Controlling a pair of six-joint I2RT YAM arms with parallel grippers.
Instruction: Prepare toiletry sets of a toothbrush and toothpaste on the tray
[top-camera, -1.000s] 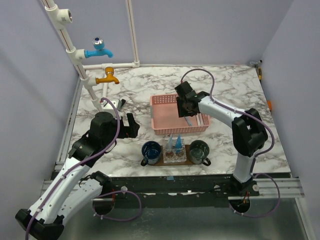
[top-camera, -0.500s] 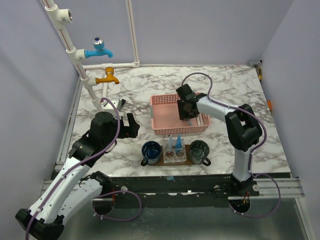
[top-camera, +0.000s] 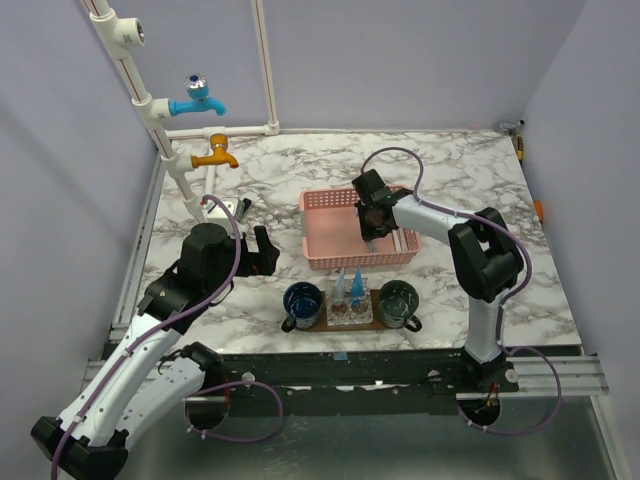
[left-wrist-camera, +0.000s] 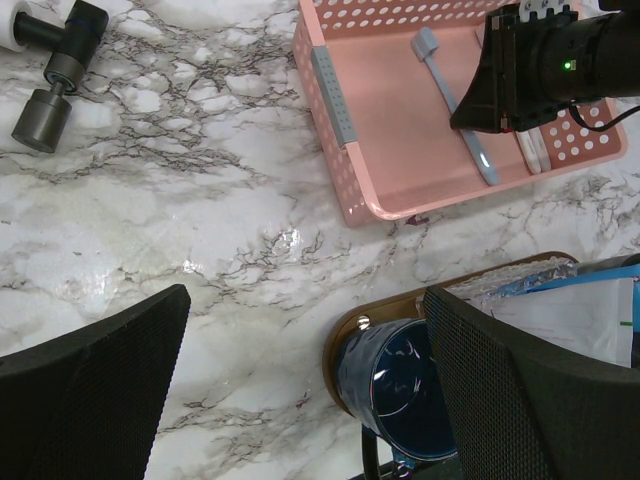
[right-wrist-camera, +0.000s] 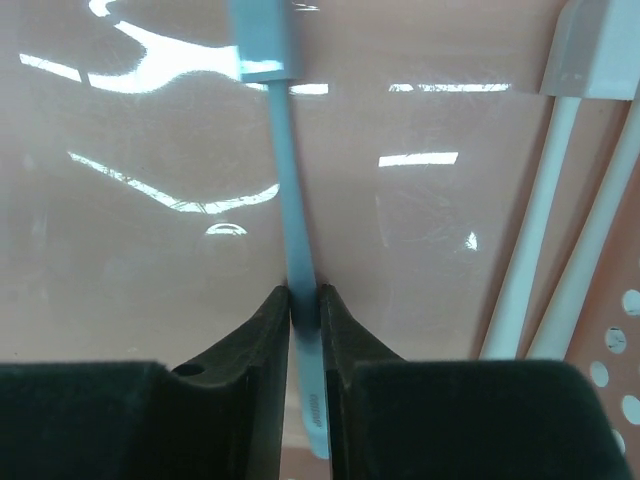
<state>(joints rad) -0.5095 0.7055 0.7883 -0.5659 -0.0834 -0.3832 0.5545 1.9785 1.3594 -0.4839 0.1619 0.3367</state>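
Observation:
My right gripper (right-wrist-camera: 305, 295) is down in the pink basket (top-camera: 328, 228), shut on the handle of a light-blue toothbrush (right-wrist-camera: 290, 200) that lies on the basket floor. The left wrist view shows the same toothbrush (left-wrist-camera: 455, 100) with the right gripper (left-wrist-camera: 472, 120) on it. Two white toothbrushes (right-wrist-camera: 545, 230) lie just to the right. The dark wooden tray (left-wrist-camera: 350, 328) sits in front of the basket and carries two dark cups (top-camera: 302, 300) and what look like two blue-and-white toothpaste tubes (top-camera: 349, 286) in clear holders. My left gripper (left-wrist-camera: 305, 300) hovers open left of the tray, holding nothing.
A black tap is fitted to a white pipe at the left. White pipes with a blue tap (top-camera: 196, 101) and an orange tap (top-camera: 216, 155) stand at the back left. Purple walls close in the table on three sides.
The right gripper sank lower into the basket and its jaws closed onto the light-blue toothbrush handle. The left arm has not moved.

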